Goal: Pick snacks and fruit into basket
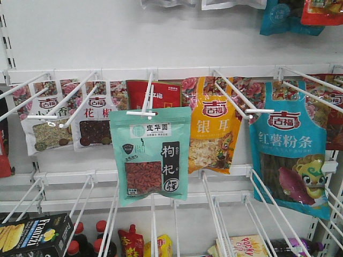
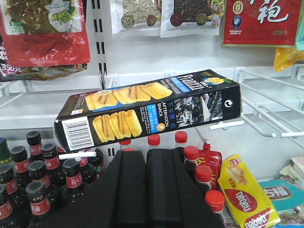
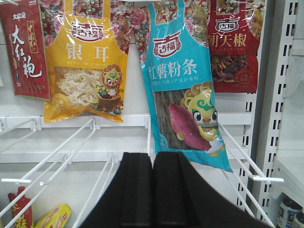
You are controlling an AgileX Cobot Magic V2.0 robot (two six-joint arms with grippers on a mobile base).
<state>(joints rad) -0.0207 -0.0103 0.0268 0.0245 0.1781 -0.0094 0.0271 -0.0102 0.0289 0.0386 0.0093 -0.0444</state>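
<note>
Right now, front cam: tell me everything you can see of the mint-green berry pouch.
The mint-green pouch is a flat, glossy, plastic-looking bag. It has a white label near the top, a black strip of Chinese characters on its right side and a clear window showing small red dried berries. It looks sealed. It hangs upright, slightly skewed, from the front end of a white wire peg through its top edge, overlapping a red pack behind it. Whether it touches that pack is unclear.

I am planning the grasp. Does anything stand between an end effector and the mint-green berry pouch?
Nothing visible does. In the front view the mint-green pouch hangs foremost on its white peg, with a red pouch behind it. Neither wrist view shows it, so the full path is unclear.
</note>
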